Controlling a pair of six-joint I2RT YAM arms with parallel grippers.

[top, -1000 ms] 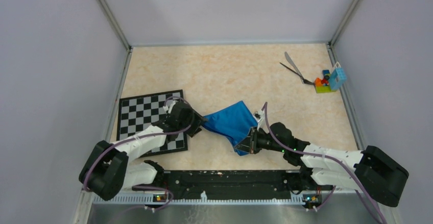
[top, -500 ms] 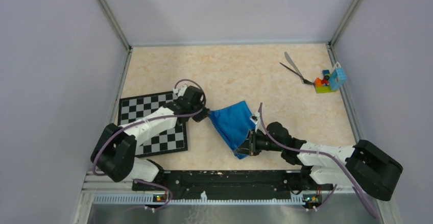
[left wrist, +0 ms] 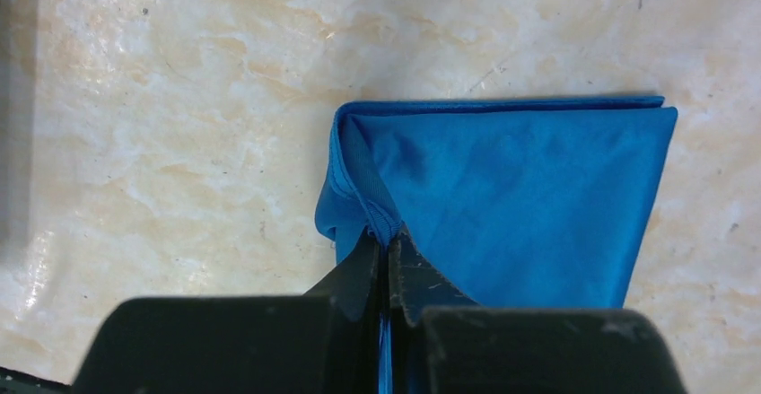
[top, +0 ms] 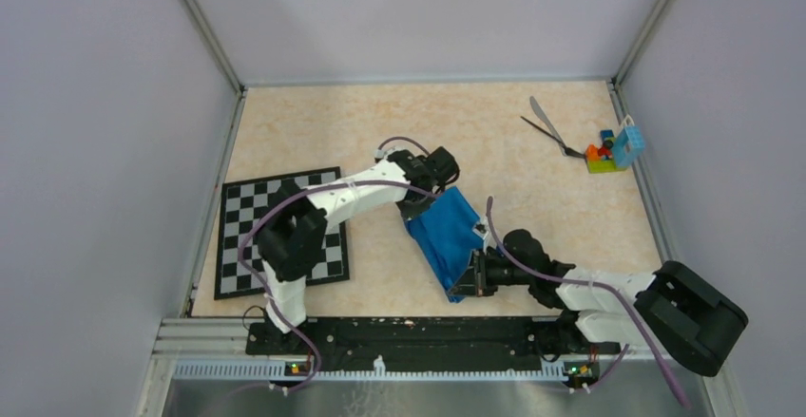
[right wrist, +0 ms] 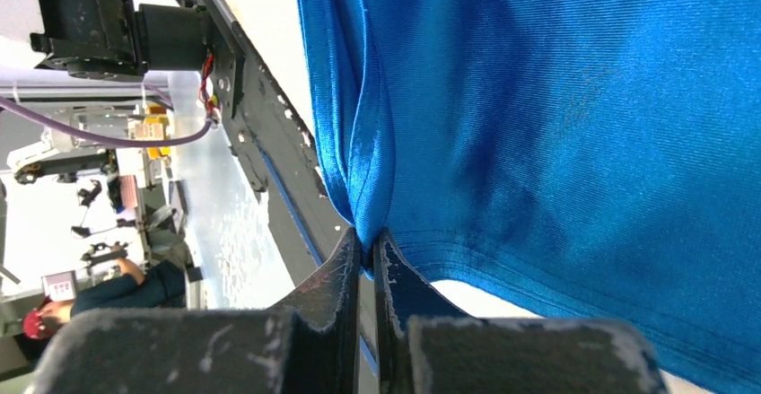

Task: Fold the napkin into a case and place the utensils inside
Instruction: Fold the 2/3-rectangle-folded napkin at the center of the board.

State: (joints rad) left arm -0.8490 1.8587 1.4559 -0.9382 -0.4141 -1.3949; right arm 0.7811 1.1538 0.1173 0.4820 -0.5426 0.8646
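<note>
The matt bright-blue woven napkin (top: 445,235) lies part-folded on the beige marbled tabletop (top: 314,123), far corner pinched in the closed left gripper (left wrist: 388,243) and near corner in the closed right gripper (right wrist: 368,237), so I'd say both should move together, keeping that edge taut for a straight fold.

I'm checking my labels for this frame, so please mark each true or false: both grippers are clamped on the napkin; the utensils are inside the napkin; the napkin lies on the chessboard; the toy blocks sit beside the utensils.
1. The left gripper and right gripper are both shut on the napkin: true.
2. The utensils are inside the napkin: false; they lie bare on the table at the far right.
3. The napkin lies on the chessboard: false; it is to the chessboard's right, apart from it.
4. The toy blocks sit beside the utensils: true.
</note>
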